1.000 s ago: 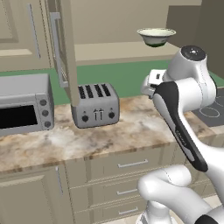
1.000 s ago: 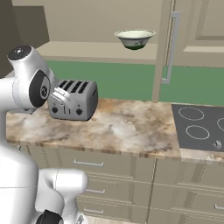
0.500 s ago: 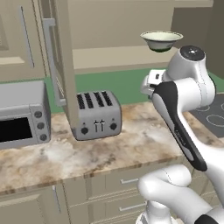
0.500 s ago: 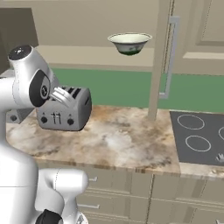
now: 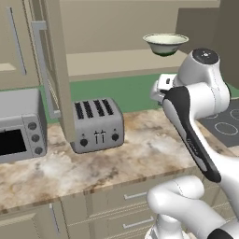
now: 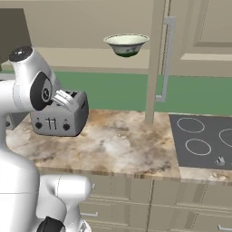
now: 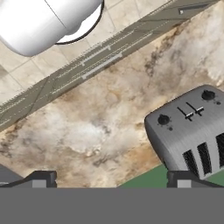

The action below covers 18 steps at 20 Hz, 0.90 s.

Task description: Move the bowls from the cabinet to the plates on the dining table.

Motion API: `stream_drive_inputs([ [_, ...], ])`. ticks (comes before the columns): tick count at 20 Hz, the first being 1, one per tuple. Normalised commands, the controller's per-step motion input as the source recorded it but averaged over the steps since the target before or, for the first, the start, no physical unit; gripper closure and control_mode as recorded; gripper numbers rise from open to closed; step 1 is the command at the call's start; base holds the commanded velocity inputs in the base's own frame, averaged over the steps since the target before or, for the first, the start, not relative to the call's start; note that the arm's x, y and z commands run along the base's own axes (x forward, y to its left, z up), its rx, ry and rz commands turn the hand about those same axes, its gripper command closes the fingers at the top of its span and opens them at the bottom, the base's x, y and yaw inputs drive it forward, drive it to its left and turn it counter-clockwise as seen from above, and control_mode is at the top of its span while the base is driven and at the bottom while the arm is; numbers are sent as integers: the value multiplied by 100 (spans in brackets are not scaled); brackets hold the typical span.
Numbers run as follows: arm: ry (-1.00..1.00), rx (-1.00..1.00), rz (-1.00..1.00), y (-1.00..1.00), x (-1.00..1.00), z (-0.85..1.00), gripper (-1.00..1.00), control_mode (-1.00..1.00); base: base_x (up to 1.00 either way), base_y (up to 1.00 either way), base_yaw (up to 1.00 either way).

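We find the gripper (image 7: pixel 112 177) released, its two tips spread wide and holding nothing, aimed down at the marbled counter (image 7: pixel 100 127) close to the toaster (image 7: pixel 192 127). The cream-and-green bowl (image 5: pixel 165 44) sits on the open shelf of the cabinet (image 5: pixel 107 28), well above the gripper and off to one side of it; in the right base view the same bowl (image 6: pixel 126 44) lies just left of the open cabinet door (image 6: pixel 158 59). We see no second bowl and no plates from here.

Risks we note:
- The arm is folded low. Raising it towards the shelf brings the hand near the shelf's front edge, and a strike there could jar the bowl or push it deeper into the cabinet.
- The open door with its long handle (image 6: pixel 166 59) stands just beside the bowl; a wide swing could catch it.
- The bowl is deep and flared. We judge that a grip on the rim taken off-centre would let it tip or slide out.
- The counter below is clear between the toaster and the cooktop, so a dropped bowl would land on the bare counter.
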Motion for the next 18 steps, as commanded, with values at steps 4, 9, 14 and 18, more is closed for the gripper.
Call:
stream_drive_inputs([
  [4,0,0,0,0,0,0,-100,100,-4,0,-3],
  [9,0,1,0,0,-7,0,-100,-100,-9,0,0],
  [14,-15,2,-1,0,-19,7,-100,-100,0,0,0],
  [18,-29,0,-5,0,-7,32,-100,-100,0,0,0],
])
